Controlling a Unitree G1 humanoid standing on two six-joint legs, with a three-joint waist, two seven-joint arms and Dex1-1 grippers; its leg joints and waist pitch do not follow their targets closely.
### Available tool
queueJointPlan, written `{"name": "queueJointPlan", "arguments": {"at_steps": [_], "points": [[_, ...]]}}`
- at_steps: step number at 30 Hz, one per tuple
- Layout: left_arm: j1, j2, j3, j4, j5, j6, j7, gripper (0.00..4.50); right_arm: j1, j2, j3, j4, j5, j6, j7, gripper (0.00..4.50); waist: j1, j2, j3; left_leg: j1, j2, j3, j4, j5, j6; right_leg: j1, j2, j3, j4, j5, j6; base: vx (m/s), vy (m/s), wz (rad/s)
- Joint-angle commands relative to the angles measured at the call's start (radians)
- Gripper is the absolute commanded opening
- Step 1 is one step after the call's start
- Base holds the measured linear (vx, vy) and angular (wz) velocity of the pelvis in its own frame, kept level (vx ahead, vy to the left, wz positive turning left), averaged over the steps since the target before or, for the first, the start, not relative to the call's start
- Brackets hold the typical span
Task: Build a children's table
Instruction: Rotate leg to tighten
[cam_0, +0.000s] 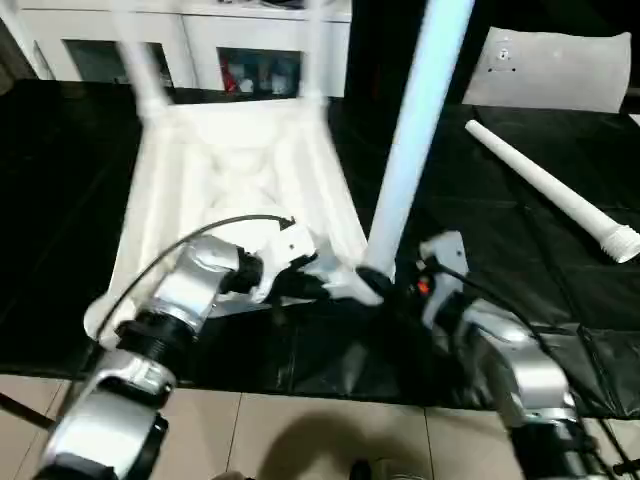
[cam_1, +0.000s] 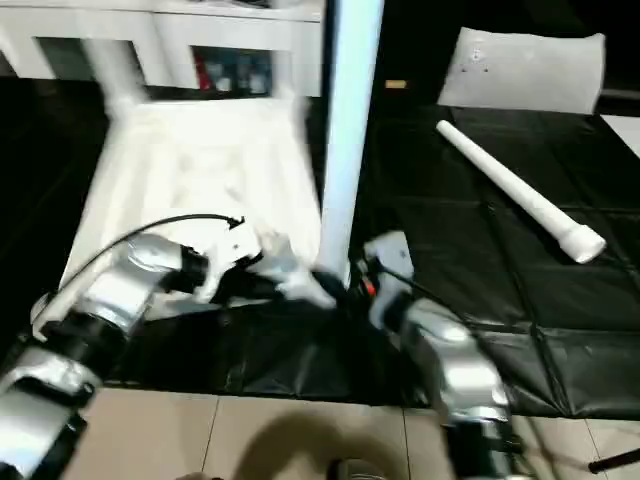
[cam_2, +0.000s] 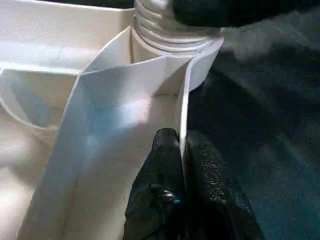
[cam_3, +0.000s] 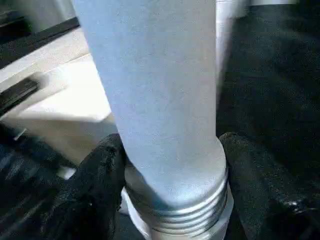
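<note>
**Desk:** Nearest first, what do we see?

**Photographer:** Up front, pale floor tiles (cam_0: 330, 430), then two silver forearms reaching onto black sheeting (cam_0: 520, 260) spread over a raised work table. The left gripper (cam_2: 182, 165) has its jaws pressed together on the thin raised rim of the table top (cam_0: 240, 190), one black finger on each side of the wall. The right gripper (cam_3: 170, 165) has its jaws spread either side of an upright leg (cam_0: 415, 130), down by its ridged end; whether the pads actually press it I cannot tell.

**Desk:** And the table itself?

**Photographer:** White plastic, lying upside down on the sheeting, ribbed underside showing, long axis running away from the robot. The upright leg stands in the rounded corner socket (cam_2: 200, 60) at the near right corner, its threaded collar just entering the cup, shaft pointing straight up. Two more legs (cam_0: 145, 60) rise at the far corners.

**Desk:** Anything beyond?

**Photographer:** A fourth, loose leg (cam_0: 550, 190) lies flat, well apart to the right, a smooth tapered tube angled with its ridged end nearer the robot. Behind it, a white bag (cam_0: 550, 65); at the back, a white shelf unit (cam_0: 250, 40) with small items inside.
</note>
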Motion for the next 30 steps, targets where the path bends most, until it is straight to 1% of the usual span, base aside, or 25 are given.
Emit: {"name": "queueJointPlan", "arguments": {"at_steps": [1, 2, 3, 4, 5, 6, 7, 9, 10, 11, 14, 16, 17, 18, 19, 20, 21, 22, 23, 25, 26, 27, 28, 29, 30], "points": [[-0.012, -0.112, 0.005, -0.031, -0.037, 0.032, 0.114, 0.00, -0.024, 0.103, 0.071, 0.058, 0.021, 0.089, -0.062, 2.64, 0.006, 0.001, -0.051, -0.008, 0.018, -0.007, -0.074, -0.199, 0.037, 0.051, -0.064, 0.053, -0.095, -0.385, -0.170, 0.000, 0.000, 0.00], [-0.014, -0.121, 0.008, -0.029, -0.041, 0.034, 0.122, 0.00, -0.028, 0.110, 0.069, 0.061, 0.022, 0.093, -0.070, 2.64, 0.003, 0.004, -0.052, -0.008, 0.017, -0.007, -0.073, -0.200, 0.039, 0.051, -0.064, 0.054, -0.094, -0.378, -0.170, 0.000, 0.000, 0.00], [-0.018, -0.140, 0.009, -0.034, -0.042, 0.042, 0.143, 0.00, -0.037, 0.122, 0.073, 0.071, 0.011, 0.084, -0.089, 2.64, 0.004, 0.005, -0.052, -0.007, 0.017, -0.006, -0.072, -0.199, 0.041, 0.050, -0.064, 0.055, -0.095, -0.370, -0.170, 0.000, 0.000, 0.00], [-0.023, -0.145, 0.004, -0.035, -0.035, 0.043, 0.149, 0.00, -0.039, 0.125, 0.075, 0.076, 0.008, 0.067, -0.089, 2.64, 0.003, 0.005, -0.054, -0.009, 0.017, -0.006, -0.072, -0.190, 0.046, 0.051, -0.063, 0.056, -0.092, -0.343, -0.174, 0.000, 0.000, 0.00], [-0.023, -0.146, -0.004, -0.043, -0.027, 0.051, 0.153, 0.00, -0.038, 0.127, 0.073, 0.077, 0.006, 0.061, -0.096, 2.99, 0.003, 0.005, -0.056, -0.011, 0.017, -0.006, -0.072, -0.178, 0.053, 0.054, -0.063, 0.056, -0.089, -0.314, -0.178, 0.000, 0.000, 0.00], [-0.027, -0.140, -0.016, -0.035, -0.010, 0.038, 0.157, 0.00, -0.035, 0.128, 0.062, 0.074, 0.013, 0.054, -0.102, 3.20, 0.003, 0.005, -0.057, -0.011, 0.017, -0.005, -0.072, -0.174, 0.056, 0.054, -0.063, 0.057, -0.088, -0.302, -0.181, 0.000, 0.000, 0.00], [-0.027, -0.137, -0.022, -0.036, 0.000, 0.036, 0.162, 0.00, -0.033, 0.131, 0.054, 0.071, 0.016, 0.053, -0.108, 3.34, 0.004, 0.007, -0.058, -0.011, 0.017, -0.004, -0.070, -0.166, 0.062, 0.055, -0.064, 0.058, -0.087, -0.280, -0.186, 0.000, 0.000, 0.00], [-0.028, -0.124, -0.028, -0.033, 0.013, 0.032, 0.158, 0.00, -0.026, 0.121, 0.041, 0.056, 0.015, 0.053, -0.108, 3.54, 0.004, 0.008, -0.058, -0.012, 0.017, -0.004, -0.070, -0.166, 0.069, 0.055, -0.064, 0.058, -0.086, -0.267, -0.192, 0.000, 0.000, 0.00], [-0.028, -0.121, -0.024, -0.034, 0.012, 0.037, 0.156, 0.00, -0.023, 0.113, 0.036, 0.049, 0.011, 0.054, -0.104, 3.54, 0.004, 0.010, -0.059, -0.010, 0.016, -0.003, -0.070, -0.164, 0.069, 0.056, -0.064, 0.058, -0.086, -0.267, -0.193, 0.000, 0.000, 0.00], [-0.028, -0.103, -0.029, -0.029, 0.016, 0.023, 0.131, 0.00, -0.010, 0.083, 0.025, 0.029, 0.012, 0.043, -0.081, 3.78, 0.005, 0.008, -0.059, -0.011, 0.017, -0.004, -0.071, -0.162, 0.069, 0.057, -0.064, 0.058, -0.086, -0.266, -0.192, 0.000, 0.000, 0.00], [-0.026, -0.092, -0.027, -0.029, 0.008, 0.025, 0.115, 0.00, -0.002, 0.058, 0.018, 0.016, 0.019, 0.032, -0.058, 3.94, 0.010, 0.009, -0.061, -0.011, 0.018, -0.003, -0.070, -0.153, 0.074, 0.060, -0.064, 0.058, -0.084, -0.245, -0.195, 0.000, 0.000, 0.00], [-0.020, -0.073, -0.027, -0.027, 0.002, 0.014, 0.089, 0.00, 0.010, 0.013, 0.006, -0.012, 0.041, 0.016, 0.000, 4.20, 0.011, 0.007, -0.061, -0.012, 0.018, -0.002, -0.069, -0.142, 0.079, 0.061, -0.064, 0.058, -0.082, -0.227, -0.199, 0.000, 0.000, 0.00], [-0.016, -0.060, -0.032, -0.022, 0.003, -0.003, 0.071, 0.00, 0.018, -0.019, 0.005, -0.030, 0.051, 0.005, 0.046, 4.27, 0.012, 0.009, -0.062, -0.013, 0.018, -0.002, -0.068, -0.132, 0.085, 0.063, -0.063, 0.059, -0.080, -0.205, -0.205, 0.000, 0.000, 0.00], [-0.013, -0.047, -0.035, -0.012, 0.003, -0.028, 0.052, 0.00, 0.026, -0.061, 0.009, -0.046, 0.054, 0.003, 0.096, 4.32, 0.017, 0.007, -0.064, -0.014, 0.017, -0.002, -0.065, -0.117, 0.100, 0.067, -0.063, 0.058, -0.078, -0.174, -0.209, 0.000, 0.000, 0.00], [-0.013, -0.042, -0.036, -0.008, 0.003, -0.038, 0.044, 0.00, 0.030, -0.079, 0.011, -0.052, 0.054, 0.002, 0.117, 4.40, 0.015, 0.005, -0.064, -0.015, 0.016, 0.000, -0.064, -0.112, 0.107, 0.067, -0.063, 0.059, -0.077, -0.163, -0.213, 0.000, 0.000, 0.00], [-0.009, -0.027, -0.044, 0.000, -0.003, -0.086, 0.003, 0.00, 0.039, -0.126, 0.018, -0.060, 0.050, -0.009, 0.174, 4.46, 0.019, 0.006, -0.064, -0.017, 0.015, -0.001, -0.063, -0.101, 0.115, 0.068, -0.064, 0.058, -0.077, -0.156, -0.217, 0.000, 0.000, 0.00], [-0.008, -0.014, -0.052, 0.006, -0.012, -0.128, -0.039, 0.00, 0.045, -0.165, 0.022, -0.064, 0.051, -0.019, 0.219, 4.46, 0.019, 0.001, -0.065, -0.018, 0.015, 0.000, -0.062, -0.094, 0.122, 0.071, -0.063, 0.059, -0.074, -0.146, -0.219, 0.000, 0.000, 0.00], [-0.007, -0.011, -0.054, 0.008, -0.015, -0.137, -0.051, 0.00, 0.046, -0.175, 0.022, -0.065, 0.052, -0.022, 0.231, 4.46, 0.019, 0.001, -0.065, -0.018, 0.015, 0.000, -0.062, -0.094, 0.122, 0.071, -0.063, 0.059, -0.074, -0.146, -0.219, 0.000, 0.000, 0.00], [-0.005, 0.008, -0.064, 0.017, -0.028, -0.190, -0.117, 0.00, 0.048, -0.221, 0.018, -0.073, 0.068, -0.027, 0.297, 4.46, 0.023, 0.005, -0.064, -0.016, 0.016, 0.000, -0.061, -0.094, 0.133, 0.068, -0.065, 0.057, -0.076, -0.148, -0.225, 0.000, 0.000, 0.00], [-0.005, 0.034, -0.083, 0.033, -0.025, -0.247, -0.183, 0.00, 0.041, -0.271, 0.020, -0.072, 0.074, -0.038, 0.359, 4.46, 0.027, 0.003, -0.063, -0.013, 0.018, 0.002, -0.062, -0.103, 0.137, 0.067, -0.065, 0.058, -0.076, -0.168, -0.225, 0.000, 0.000, 0.00], [-0.007, 0.050, -0.095, 0.047, -0.021, -0.280, -0.218, 0.00, 0.036, -0.303, 0.028, -0.068, 0.071, -0.046, 0.396, 4.46, 0.032, 0.005, -0.064, -0.009, 0.017, 0.002, -0.061, -0.107, 0.137, 0.063, -0.065, 0.058, -0.078, -0.178, -0.222, 0.000, 0.000, 0.00], [-0.008, 0.056, -0.098, 0.053, -0.025, -0.287, -0.241, 0.00, 0.036, -0.324, 0.038, -0.069, 0.072, -0.054, 0.429, 4.46, 0.035, 0.005, -0.063, -0.007, 0.020, 0.004, -0.062, -0.107, 0.134, 0.062, -0.064, 0.058, -0.077, -0.182, -0.224, 0.000, 0.000, 0.00], [-0.008, 0.058, -0.098, 0.056, -0.030, -0.290, -0.255, 0.00, 0.036, -0.336, 0.044, -0.071, 0.073, -0.059, 0.450, 4.46, 0.037, 0.006, -0.062, -0.008, 0.021, 0.004, -0.063, -0.110, 0.132, 0.062, -0.065, 0.059, -0.076, -0.186, -0.225, 0.000, 0.000, 0.00], [-0.012, 0.064, -0.096, 0.067, -0.039, -0.300, -0.285, 0.00, 0.037, -0.362, 0.057, -0.075, 0.081, -0.067, 0.501, 4.46, 0.043, 0.007, -0.061, -0.005, 0.023, 0.005, -0.063, -0.118, 0.130, 0.060, -0.065, 0.058, -0.077, -0.192, -0.226, 0.000, 0.000, 0.00], [-0.015, 0.067, -0.094, 0.075, -0.046, -0.306, -0.303, 0.00, 0.037, -0.379, 0.066, -0.078, 0.086, -0.072, 0.534, 4.46, 0.048, 0.005, -0.063, -0.004, 0.023, 0.005, -0.062, -0.116, 0.128, 0.061, -0.066, 0.059, -0.074, -0.180, -0.228, 0.000, 0.000, 0.00]]}}
